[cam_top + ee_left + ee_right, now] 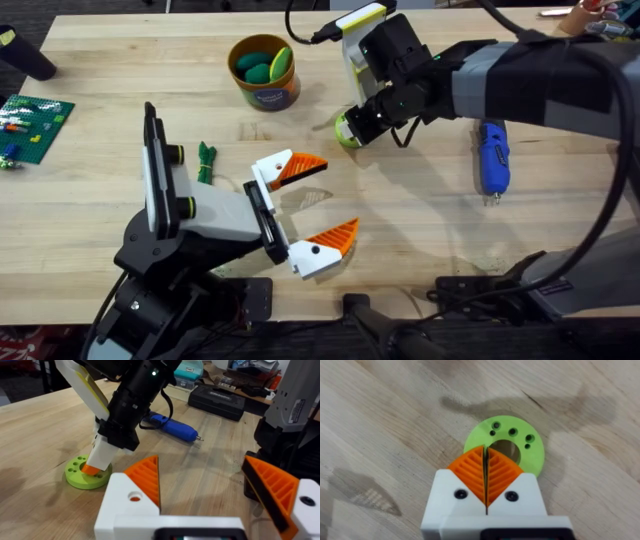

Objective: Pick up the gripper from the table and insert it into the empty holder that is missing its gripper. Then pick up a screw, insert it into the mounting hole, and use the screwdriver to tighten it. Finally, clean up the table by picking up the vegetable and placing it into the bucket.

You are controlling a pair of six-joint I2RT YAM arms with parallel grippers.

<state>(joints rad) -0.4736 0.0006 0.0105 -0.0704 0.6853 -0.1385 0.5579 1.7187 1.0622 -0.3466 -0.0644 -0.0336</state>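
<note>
Orange ribbed pads are seen spread wide on the left gripper [318, 215] in the overhead view, nothing held between them, as if it is parked near the table's front edge while the other arm works. The right gripper [352, 128] is lowered onto a lime-green disc [346, 133] near the table's middle. The blue screwdriver [492, 158] is left lying flat to the right of it, and the orange-brown bucket [264, 72] stands toward the back left with green vegetables already inside; a small green item [206, 162] lies beside the left arm.

From the left wrist, the right gripper [92, 466] is seen with its tip touching the green disc [88, 472], the screwdriver [172, 428] lying behind it on the wood.

From the right wrist, the right gripper [486, 467] is shown with its pads pressed together, nothing visibly held, poised just over the rim of the disc [505, 446] beside its central bore, probably to seat or nudge something there.
</note>
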